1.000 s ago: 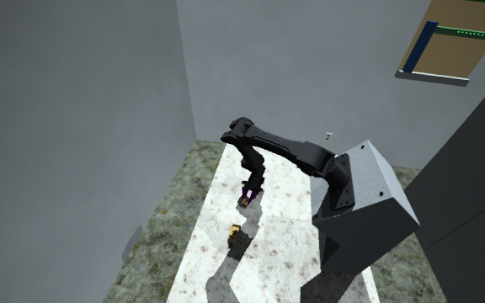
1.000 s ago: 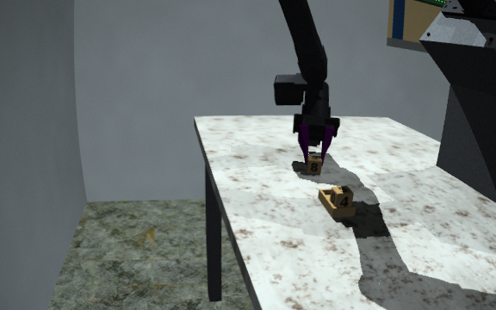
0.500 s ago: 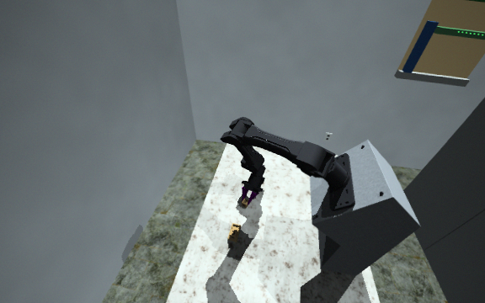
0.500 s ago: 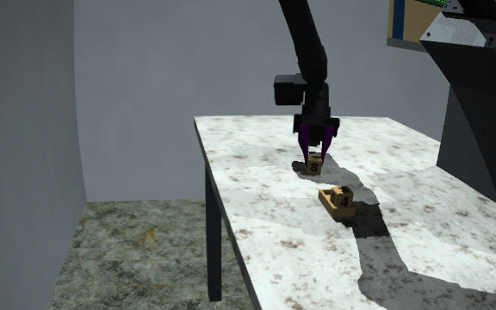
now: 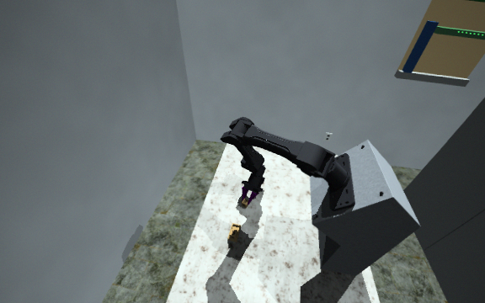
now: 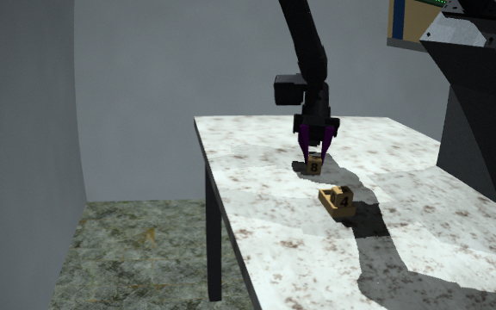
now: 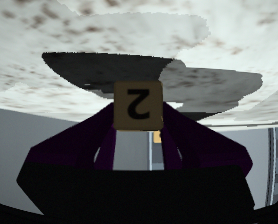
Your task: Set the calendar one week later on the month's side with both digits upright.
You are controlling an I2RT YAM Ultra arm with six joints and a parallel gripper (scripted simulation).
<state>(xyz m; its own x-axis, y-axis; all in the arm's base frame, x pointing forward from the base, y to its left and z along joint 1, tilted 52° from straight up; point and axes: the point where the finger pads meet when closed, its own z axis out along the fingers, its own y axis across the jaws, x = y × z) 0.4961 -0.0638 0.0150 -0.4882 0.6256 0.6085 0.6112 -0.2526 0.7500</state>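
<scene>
My gripper (image 5: 246, 202) (image 6: 315, 162) (image 7: 138, 109) is shut on a wooden cube (image 5: 244, 204) (image 6: 314, 166) (image 7: 135, 105), held between the purple fingertips behind the tray. The cube shows an upright 8 in the exterior view and an upside-down 2 in the wrist view. It is low over the table; its exact height is hard to tell. The small wooden tray (image 6: 344, 213) stands on the table, nearer to the exterior view. One other cube (image 6: 344, 200) sits in its right part, showing a 4, with a 0 on its left face. The month's name is not legible.
The speckled table (image 5: 285, 257) (image 6: 274, 245) has its left edge beside the work area. The arm's large grey pedestal (image 5: 365, 236) (image 6: 468, 82) stands at the right. A tan board (image 5: 449, 55) hangs on the back wall. The arm's shadow falls across the table near the tray.
</scene>
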